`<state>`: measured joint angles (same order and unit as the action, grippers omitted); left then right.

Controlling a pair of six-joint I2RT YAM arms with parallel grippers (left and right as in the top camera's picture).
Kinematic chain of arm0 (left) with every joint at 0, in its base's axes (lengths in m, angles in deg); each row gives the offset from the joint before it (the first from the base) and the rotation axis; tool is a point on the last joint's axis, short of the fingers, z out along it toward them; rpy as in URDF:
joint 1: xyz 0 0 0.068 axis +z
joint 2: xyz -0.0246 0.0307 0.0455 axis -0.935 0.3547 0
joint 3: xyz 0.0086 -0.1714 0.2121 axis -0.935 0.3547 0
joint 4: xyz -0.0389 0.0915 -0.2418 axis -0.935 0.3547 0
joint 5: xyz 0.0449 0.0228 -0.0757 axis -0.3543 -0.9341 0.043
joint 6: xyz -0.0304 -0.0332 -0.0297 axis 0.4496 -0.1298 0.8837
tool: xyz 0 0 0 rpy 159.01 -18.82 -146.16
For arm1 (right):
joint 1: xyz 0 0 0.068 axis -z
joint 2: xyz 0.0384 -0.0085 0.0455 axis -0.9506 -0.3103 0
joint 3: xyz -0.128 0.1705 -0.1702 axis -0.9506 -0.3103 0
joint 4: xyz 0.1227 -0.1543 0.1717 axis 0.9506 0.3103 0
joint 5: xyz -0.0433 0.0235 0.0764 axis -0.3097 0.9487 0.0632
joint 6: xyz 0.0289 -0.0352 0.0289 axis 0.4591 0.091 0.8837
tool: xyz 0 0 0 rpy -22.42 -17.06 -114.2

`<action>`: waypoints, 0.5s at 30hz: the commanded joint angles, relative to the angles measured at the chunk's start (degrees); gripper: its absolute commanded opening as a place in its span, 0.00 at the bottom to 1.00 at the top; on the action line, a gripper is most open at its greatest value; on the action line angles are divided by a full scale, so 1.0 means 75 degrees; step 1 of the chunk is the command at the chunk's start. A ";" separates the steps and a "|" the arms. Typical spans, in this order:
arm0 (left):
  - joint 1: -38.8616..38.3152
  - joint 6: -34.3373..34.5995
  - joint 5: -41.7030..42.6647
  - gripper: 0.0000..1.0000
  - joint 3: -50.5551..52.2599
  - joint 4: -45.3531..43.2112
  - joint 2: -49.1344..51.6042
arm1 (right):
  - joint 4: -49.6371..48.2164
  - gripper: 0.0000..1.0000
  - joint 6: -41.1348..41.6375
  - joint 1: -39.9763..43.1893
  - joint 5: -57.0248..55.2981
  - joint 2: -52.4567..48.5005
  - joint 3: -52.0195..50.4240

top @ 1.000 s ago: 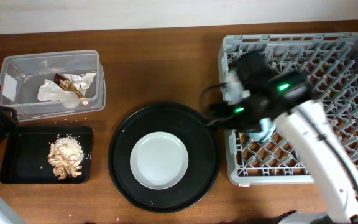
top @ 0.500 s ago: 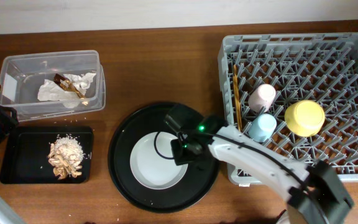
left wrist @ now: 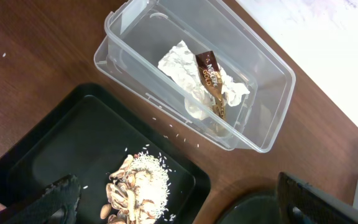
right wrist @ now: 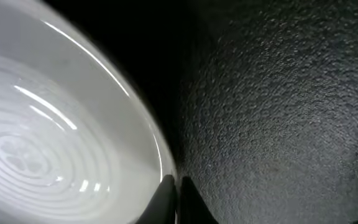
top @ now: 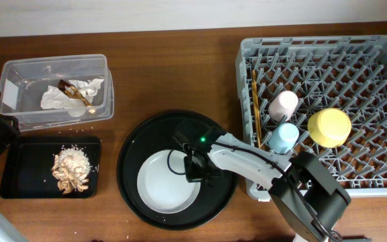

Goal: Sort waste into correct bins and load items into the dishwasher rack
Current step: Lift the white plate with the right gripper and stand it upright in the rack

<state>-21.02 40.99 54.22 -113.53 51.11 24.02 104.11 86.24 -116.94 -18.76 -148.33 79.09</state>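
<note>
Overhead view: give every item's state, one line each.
Clear tub: holds napkins, wrapper.
Black tray: holds food scraps.
Plate: on round tray.
Pink cup: in rack.
Blue cup: in rack.
Yellow bowl: in rack.
Chopsticks: in rack.
Left end effector: open.
Right end effector: at plate rim, grip unclear.

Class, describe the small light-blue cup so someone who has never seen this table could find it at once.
Find the large square grey plastic dishwasher rack on the table's right. Near its left wall, the small light-blue cup sits below the small pink cup in the overhead view and left of the larger yellow bowl. It is the only blue item.
</note>
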 commanded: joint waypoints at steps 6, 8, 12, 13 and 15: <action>0.0044 0.0070 0.0102 0.99 -0.0020 -0.0012 -0.0032 | 0.2518 0.04 -0.0111 0.1116 -0.1950 0.2046 0.1781; 0.0044 0.0070 0.0102 0.99 -0.0020 -0.0009 -0.0032 | 0.3107 0.04 -0.0714 0.1833 -0.2538 0.2908 0.2745; 0.0044 0.0070 0.0102 0.99 -0.0020 -0.0009 -0.0032 | 0.3255 0.04 -0.0889 0.3133 -0.4698 0.3864 0.3325; 0.0044 0.0070 0.0102 0.99 -0.0020 -0.0009 -0.0032 | 0.3226 0.04 -0.0880 0.3605 -0.5444 0.3879 0.3325; 0.0044 0.0070 0.0102 0.99 -0.0020 -0.0012 -0.0032 | 0.2955 0.04 -0.0828 0.4115 -0.5875 0.3666 0.3311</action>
<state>-21.02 40.99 54.24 -113.53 51.13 24.02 127.89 80.23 -90.21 -52.64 -118.35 103.81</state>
